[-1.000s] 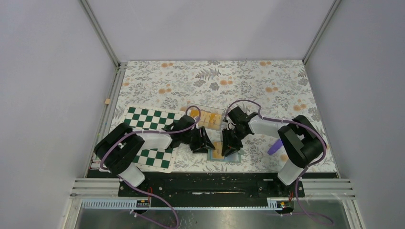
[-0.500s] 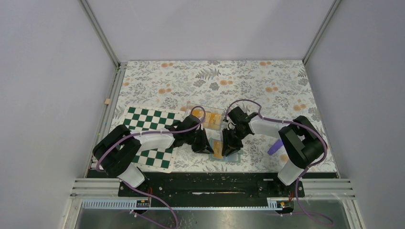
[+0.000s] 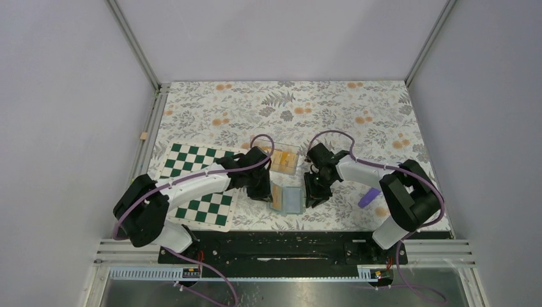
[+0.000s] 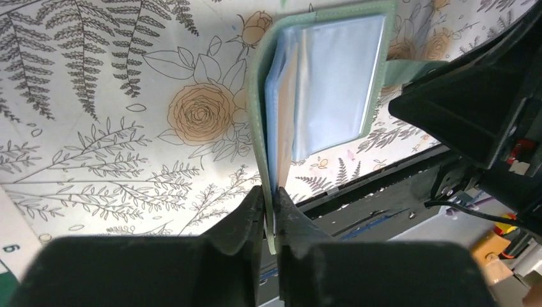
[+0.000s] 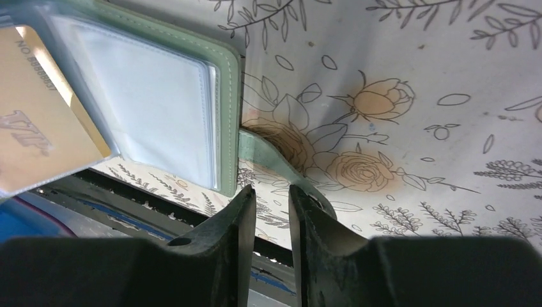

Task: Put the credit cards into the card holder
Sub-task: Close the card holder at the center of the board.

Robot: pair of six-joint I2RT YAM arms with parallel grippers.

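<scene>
My left pincer (image 4: 273,214) is clamped on the edge of the open card holder (image 4: 332,83), which lies on the worktop (image 4: 96,128). My right pincer (image 5: 271,208), nearly together, sits at the strap (image 5: 262,150); I cannot tell if it grips. One credit card (image 5: 38,134) is sleeved, and more credit cards (image 3: 284,161) lie just beyond.

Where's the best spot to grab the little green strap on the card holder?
Probably its free end, coming in from the right, away from the holder. The strap sticks out of the card holder's right edge and seems to arch upward, so fingers could close above and below it. The left gripper pinches the opposite edge, steadying it.
</scene>
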